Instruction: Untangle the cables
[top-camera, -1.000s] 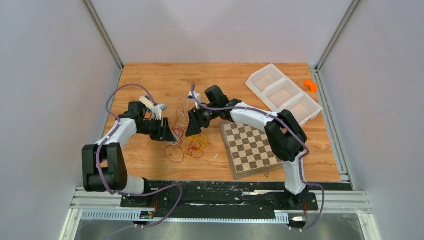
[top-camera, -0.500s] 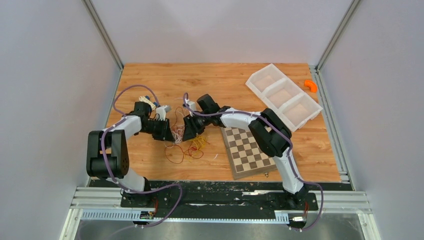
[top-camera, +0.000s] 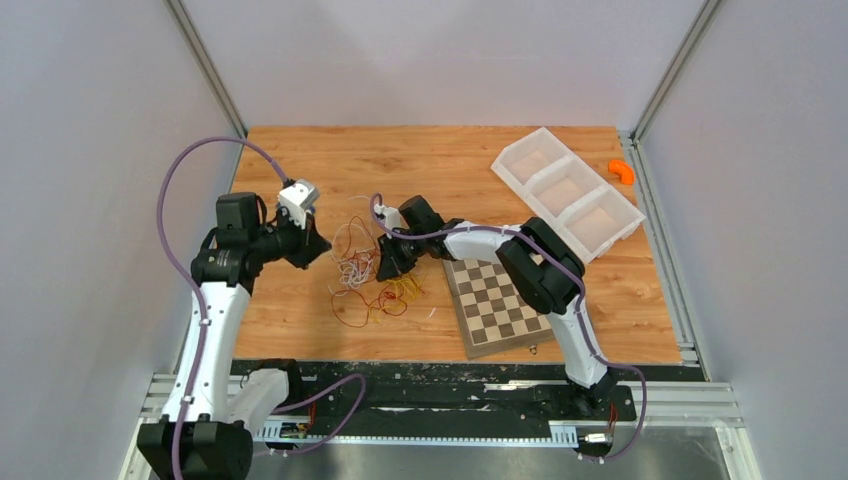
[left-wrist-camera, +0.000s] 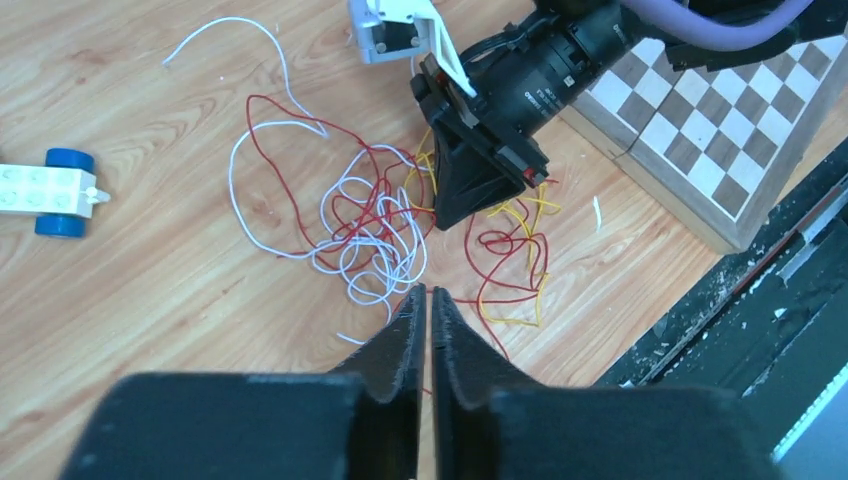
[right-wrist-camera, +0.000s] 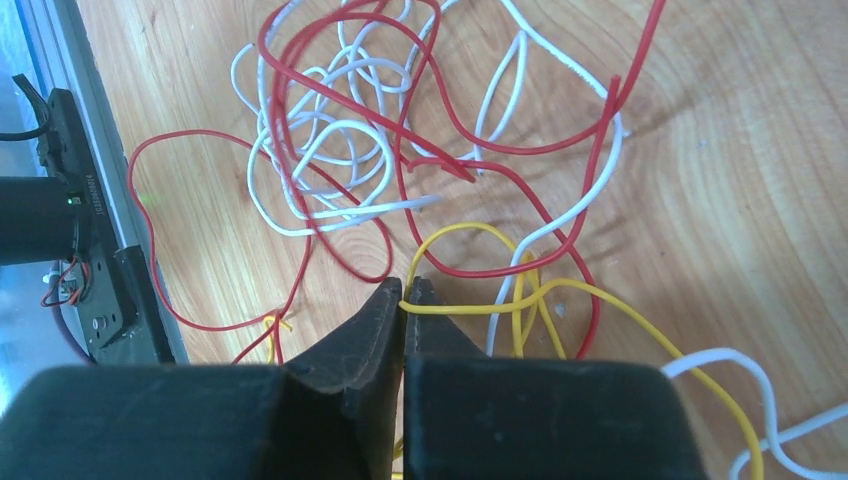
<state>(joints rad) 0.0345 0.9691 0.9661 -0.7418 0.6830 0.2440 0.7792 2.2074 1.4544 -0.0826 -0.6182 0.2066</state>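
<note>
The cables (top-camera: 365, 275) lie as a loose tangle of thin red, white and yellow strands on the wooden table, left of the chessboard. My right gripper (top-camera: 385, 272) is down at the tangle's right side. In the right wrist view it (right-wrist-camera: 405, 285) is shut on a yellow cable (right-wrist-camera: 480, 308), which runs off to the right from its tips. My left gripper (top-camera: 318, 248) hangs above the table to the left of the tangle. Its jaws (left-wrist-camera: 428, 292) stand almost together with a hairline slit. No strand is between them. Red and white loops (left-wrist-camera: 370, 230) lie below it.
A folding chessboard (top-camera: 500, 300) lies right of the tangle. A white three-compartment tray (top-camera: 565, 190) sits at the back right, with an orange piece (top-camera: 622, 171) beyond it. A white toy block with blue wheels (left-wrist-camera: 45, 190) lies left of the cables. The metal rail (top-camera: 430, 395) runs along the near edge.
My left arm has lifted and drawn back to the left, away from the tangle, with its jaws closing. My right gripper has lowered onto the tangle and shut on the yellow strand.
</note>
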